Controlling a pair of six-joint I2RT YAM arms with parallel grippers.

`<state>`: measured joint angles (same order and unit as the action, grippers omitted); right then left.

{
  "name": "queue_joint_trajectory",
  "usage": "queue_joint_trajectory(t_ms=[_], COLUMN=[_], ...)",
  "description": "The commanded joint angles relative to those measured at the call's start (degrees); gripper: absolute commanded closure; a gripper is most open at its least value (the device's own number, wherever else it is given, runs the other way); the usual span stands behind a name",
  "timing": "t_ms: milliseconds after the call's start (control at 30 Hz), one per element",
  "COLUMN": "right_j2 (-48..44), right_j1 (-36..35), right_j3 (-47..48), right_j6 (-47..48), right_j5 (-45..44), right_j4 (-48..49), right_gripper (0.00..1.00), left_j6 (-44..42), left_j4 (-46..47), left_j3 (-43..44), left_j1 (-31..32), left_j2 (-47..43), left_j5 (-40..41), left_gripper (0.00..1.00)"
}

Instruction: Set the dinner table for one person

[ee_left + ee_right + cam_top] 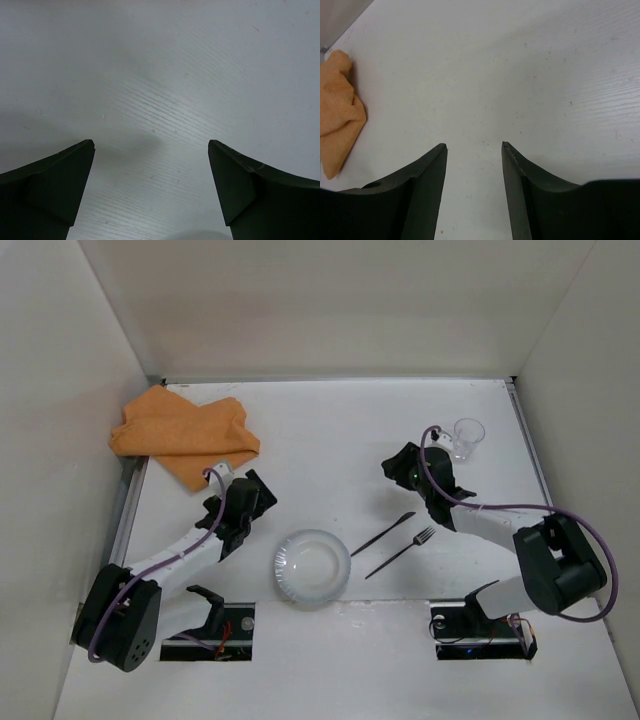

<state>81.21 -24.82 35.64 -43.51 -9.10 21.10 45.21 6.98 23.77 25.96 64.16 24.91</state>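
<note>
The dinner table (330, 430) spans the white-walled enclosure. A plate (312, 566), knife (382, 534) and fork (402, 551) lie near its front edge, with a crumpled orange cloth (185, 435) at the far left. The left gripper (151, 144) gapes wide and the right gripper (474, 145) is parted less far, both gripping nothing.

The plate (312, 566) sits on the table (330, 430) near its front edge, between the two arm bases. Just right of it lie the knife (383, 534) and then the fork (402, 551), side by side, both slanting toward the far right. The glass (467, 438) stands upright farther back on the right, well apart from them. The cloth (180, 435) lies crumpled at the far left, against the wall.
</note>
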Motion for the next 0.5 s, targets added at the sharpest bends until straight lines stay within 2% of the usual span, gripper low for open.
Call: queue_joint_trajectory(t_ms=[0,167,300,367,433,467], right_j2=[0.7,1.4,0.9,1.1,1.3,1.2], right_j1=[-0.4,-0.5,-0.5,-0.5,-0.5,-0.5], right_j3=[2.0,2.2,2.0,2.2,2.4,2.5], right_j6=[0.4,0.3,0.4,0.4,0.2,0.0], right_j5=[0.9,1.3,1.5,2.1,3.8,4.7], right_j4=[3.2,3.2,3.5,3.3,3.0,3.0], right_gripper=[0.46,0.46,0.49,0.62,0.85,0.9], left_j6=[-0.7,-1.1,-2.8,-4.2,-5.0,-5.1], left_j4=[0.7,1.3,7.1,7.4,8.2,8.4], left_j3=[1.4,1.7,-0.2,0.7,1.6,2.2], left_j1=[0.5,0.0,0.8,0.6,0.6,0.5], left_j2=[0.3,-0.2,-0.8,-0.4,0.5,1.0], left_j5=[1.3,1.4,1.6,1.8,3.6,4.5], left_gripper=[0.0,0.0,0.0,0.0,0.0,0.0])
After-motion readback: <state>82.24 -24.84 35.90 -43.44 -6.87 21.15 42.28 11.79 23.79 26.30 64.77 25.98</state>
